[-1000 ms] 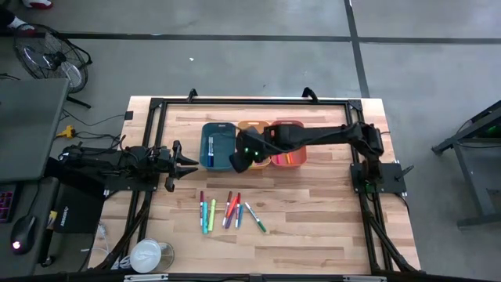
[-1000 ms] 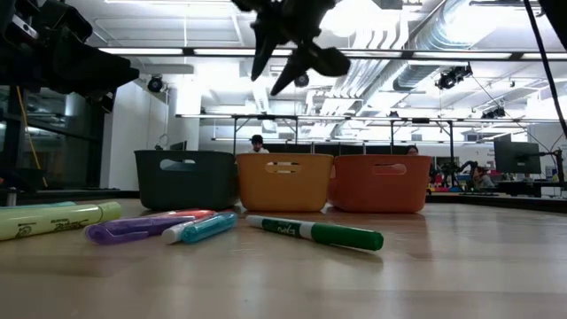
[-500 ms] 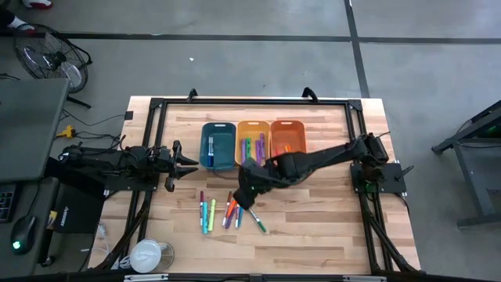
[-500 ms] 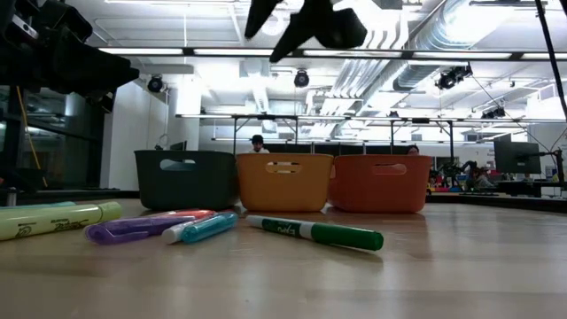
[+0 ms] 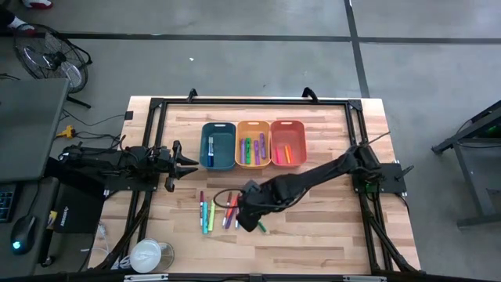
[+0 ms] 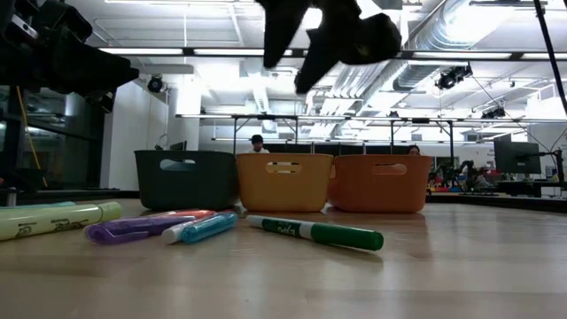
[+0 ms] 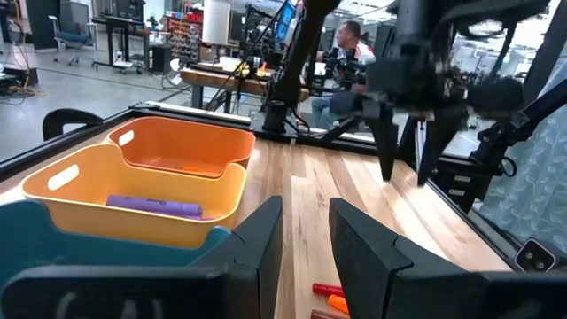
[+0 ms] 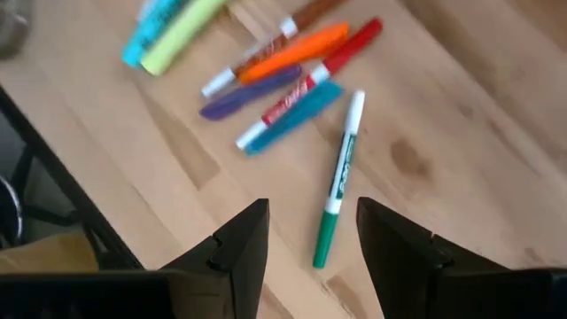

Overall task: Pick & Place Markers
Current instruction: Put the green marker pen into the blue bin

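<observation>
The right gripper (image 5: 249, 220) hung in the air over the loose markers on the pale wooden table (image 5: 313, 227), its two dark fingers (image 8: 232, 251) spread apart with nothing between them. In the right wrist view the gap between the fingers framed the green-and-white dry-erase marker (image 8: 337, 181), which lay flat on the wood, untouched. Beside it lay a blue marker (image 8: 290, 118), a red marker (image 8: 332, 60), an orange marker (image 8: 292, 53) and a purple marker (image 8: 248, 94) in a loose fan, with a yellow-green highlighter (image 8: 182, 34) farther off.

The left gripper (image 5: 186, 162) waited at the table's left edge, near the teal rectangular plastic bin (image 5: 218, 146); its fingers (image 7: 254, 250) stood partly open and empty.

A second earlier the right arm had reached over the three bins, above the teal bin and the yellow-orange bin (image 5: 252, 143). It had since swung away from them and towards the markers lying nearer the front of the table, uncovering the orange bin (image 5: 287, 142), and its fingers had widened slightly. The left arm had not moved, nor had the markers on the table.
</observation>
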### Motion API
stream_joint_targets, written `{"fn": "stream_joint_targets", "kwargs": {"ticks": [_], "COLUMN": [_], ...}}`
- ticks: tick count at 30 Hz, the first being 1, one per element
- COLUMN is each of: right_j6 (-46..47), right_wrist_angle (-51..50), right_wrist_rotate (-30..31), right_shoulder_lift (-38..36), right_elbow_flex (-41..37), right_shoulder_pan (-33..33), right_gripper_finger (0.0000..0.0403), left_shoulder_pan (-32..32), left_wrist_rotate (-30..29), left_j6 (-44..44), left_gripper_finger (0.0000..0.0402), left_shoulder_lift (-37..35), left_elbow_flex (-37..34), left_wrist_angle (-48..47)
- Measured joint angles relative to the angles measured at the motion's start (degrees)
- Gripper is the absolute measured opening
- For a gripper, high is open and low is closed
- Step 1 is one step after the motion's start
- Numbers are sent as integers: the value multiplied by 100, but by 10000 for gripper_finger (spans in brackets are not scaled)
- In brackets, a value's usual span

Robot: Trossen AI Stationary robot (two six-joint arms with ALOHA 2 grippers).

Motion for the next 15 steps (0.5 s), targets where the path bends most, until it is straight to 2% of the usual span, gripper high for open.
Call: {"fn": "stream_joint_targets", "kwargs": {"ticks": [10,15], "right_j6": [-204,52], "right_wrist_angle": [87,76], "right_wrist_rotate": [-144,-264], "right_shoulder_lift": [578,806], "right_elbow_flex": [0,0], "right_shoulder_pan": [92,91], "right_gripper_finger": [163,166], "left_shoulder_pan": [0,0], "left_wrist_rotate": [-1,1], "left_j6": [0,0], "left_gripper_finger": [94,94], "left_shoulder_lift": [0,0], "left_elbow_flex": [0,0], "left_wrist_angle": [-2,-2]}}
